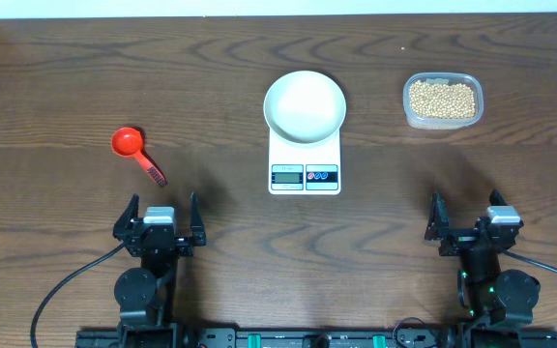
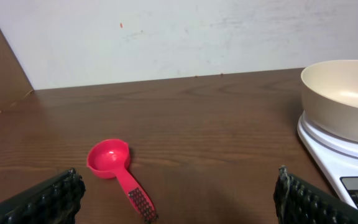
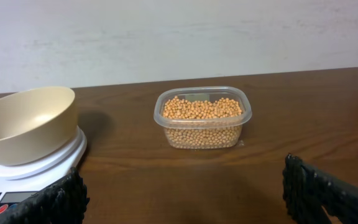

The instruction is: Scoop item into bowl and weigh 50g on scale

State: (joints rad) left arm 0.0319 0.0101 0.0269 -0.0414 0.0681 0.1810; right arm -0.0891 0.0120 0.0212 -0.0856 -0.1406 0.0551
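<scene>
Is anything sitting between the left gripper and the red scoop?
No. Only bare table lies between the left gripper and the red scoop. The overhead and left wrist views both show it.

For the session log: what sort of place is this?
Likely a lab bench staged for kitchen weighing: dark wood-grain table against a plain white wall, a white rectangular digital scale under a round white bowl, a clear plastic tub of beige beans.
</scene>
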